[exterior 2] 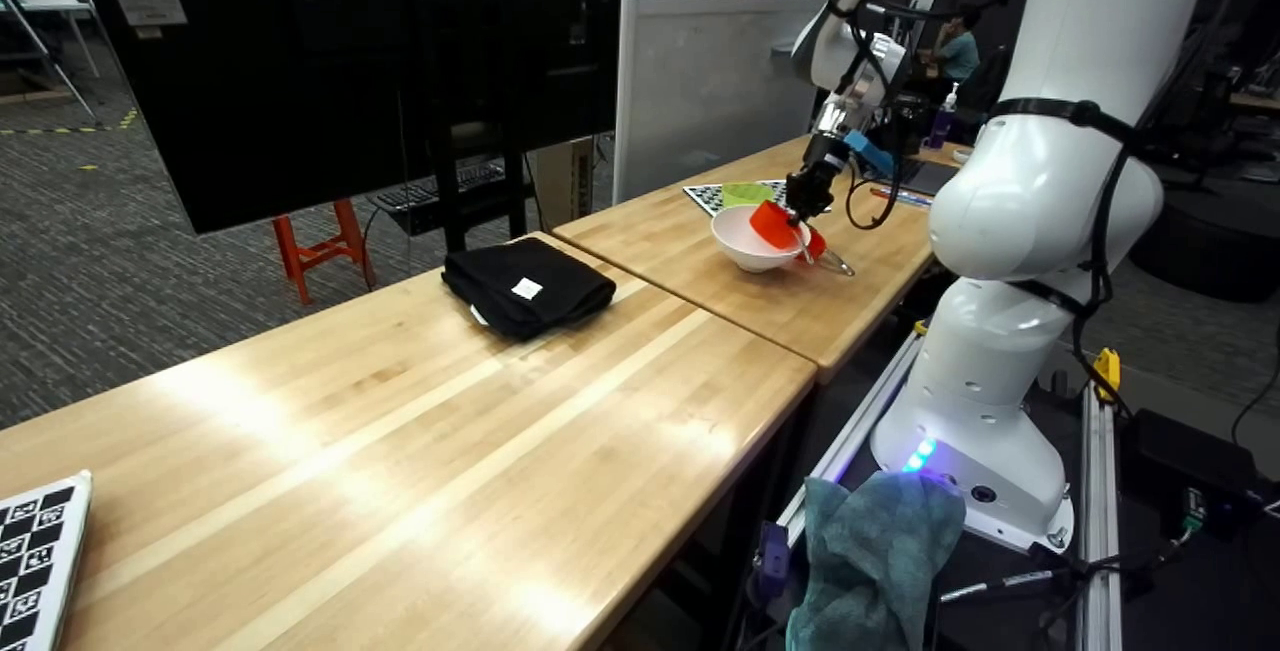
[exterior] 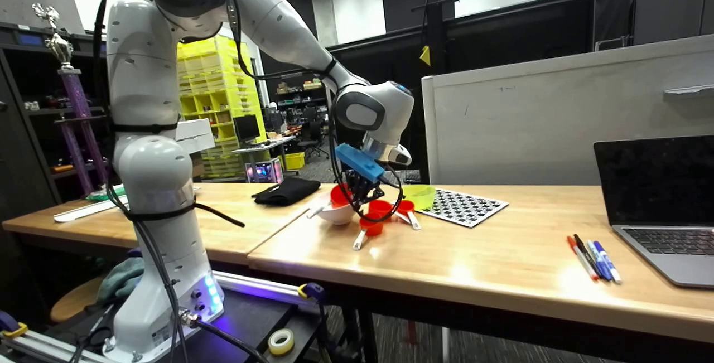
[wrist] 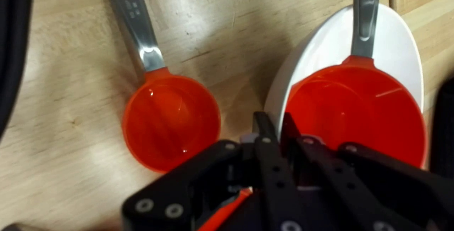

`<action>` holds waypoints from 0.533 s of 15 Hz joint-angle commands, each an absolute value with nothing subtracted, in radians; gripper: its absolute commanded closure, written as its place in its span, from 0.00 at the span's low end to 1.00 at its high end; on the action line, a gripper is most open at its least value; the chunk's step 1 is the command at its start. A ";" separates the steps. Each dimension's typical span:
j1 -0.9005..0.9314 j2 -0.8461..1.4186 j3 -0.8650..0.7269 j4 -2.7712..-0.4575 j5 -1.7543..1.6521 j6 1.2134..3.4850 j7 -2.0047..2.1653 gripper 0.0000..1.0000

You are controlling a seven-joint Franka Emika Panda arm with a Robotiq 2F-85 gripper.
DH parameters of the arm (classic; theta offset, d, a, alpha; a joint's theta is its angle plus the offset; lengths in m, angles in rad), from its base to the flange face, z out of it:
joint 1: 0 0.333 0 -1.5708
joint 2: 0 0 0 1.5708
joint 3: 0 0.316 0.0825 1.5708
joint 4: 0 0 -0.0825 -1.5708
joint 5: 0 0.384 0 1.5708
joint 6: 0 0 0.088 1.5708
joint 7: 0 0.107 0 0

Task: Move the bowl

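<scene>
The white bowl [exterior: 337, 216] is at the near-left part of the far table section; it also shows in an exterior view [exterior 2: 742, 243] and in the wrist view [wrist: 399, 46]. A large red measuring cup [wrist: 354, 106] lies inside it, its metal handle over the rim. My gripper [wrist: 273, 117] has one finger outside and one finger inside the bowl's wall, shut on the rim. In both exterior views the gripper [exterior: 360, 195] [exterior 2: 798, 213] is at the bowl's edge, and the bowl appears to be on or very near the table. The gripped spot is partly hidden by the fingers.
Another red measuring cup [wrist: 172, 122] lies beside the bowl, with more red cups [exterior: 407, 207] close by. A yellow-green bowl [exterior: 421, 195] stands at a checkered board [exterior: 468, 209]. A black cloth [exterior 2: 530, 286], pens [exterior: 596, 260] and a laptop [exterior: 669, 240] are on the tables.
</scene>
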State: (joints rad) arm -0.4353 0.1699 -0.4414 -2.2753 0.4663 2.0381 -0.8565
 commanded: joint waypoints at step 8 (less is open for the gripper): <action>-0.453 0.160 -0.382 -2.262 0.455 2.052 -0.808 0.16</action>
